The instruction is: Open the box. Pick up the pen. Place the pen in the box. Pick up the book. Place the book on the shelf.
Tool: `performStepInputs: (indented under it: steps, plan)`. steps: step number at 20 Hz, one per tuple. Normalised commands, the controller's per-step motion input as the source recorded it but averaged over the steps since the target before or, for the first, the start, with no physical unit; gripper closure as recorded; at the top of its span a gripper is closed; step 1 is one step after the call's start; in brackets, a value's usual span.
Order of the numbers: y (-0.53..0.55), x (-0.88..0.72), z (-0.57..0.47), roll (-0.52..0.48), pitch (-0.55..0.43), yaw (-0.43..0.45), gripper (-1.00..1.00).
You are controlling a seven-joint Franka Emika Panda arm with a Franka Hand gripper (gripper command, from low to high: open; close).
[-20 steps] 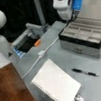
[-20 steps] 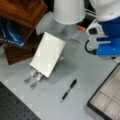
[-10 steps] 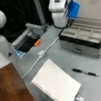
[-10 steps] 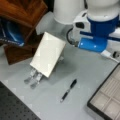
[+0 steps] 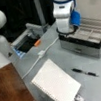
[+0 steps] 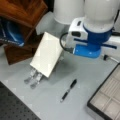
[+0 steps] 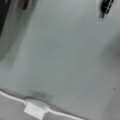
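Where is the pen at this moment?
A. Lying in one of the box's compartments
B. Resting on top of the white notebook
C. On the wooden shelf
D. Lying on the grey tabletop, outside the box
D. The pen lies flat on the bare grey tabletop, between the open box and the book, touching neither; the box's compartments show no pen.

A grey tabletop (image 5: pixel 54 57) is seen under even light; a white cable (image 5: pixel 38 56) is laid across it; darkness is seen behind; a perforated black board (image 6: pixel 15 107) adjoins the tabletop.
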Motion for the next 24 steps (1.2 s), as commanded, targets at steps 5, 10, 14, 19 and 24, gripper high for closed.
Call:
performStepInputs:
  steps: [5, 10, 14, 19, 24]
  plan:
    - [-0.31, 0.15, -0.25, -0.066, -0.087, 0.414, -1.0]
    - [-0.25, 0.13, -0.22, -0.075, -0.042, 0.401, -1.0]
    - [-0.09, 0.19, -0.29, -0.102, -0.035, 0.347, -1.0]
    - [-0.01, 0.2, -0.25, -0.099, 0.005, 0.312, -1.0]
    - [-0.02, 0.26, -0.23, -0.108, 0.077, 0.268, -1.0]
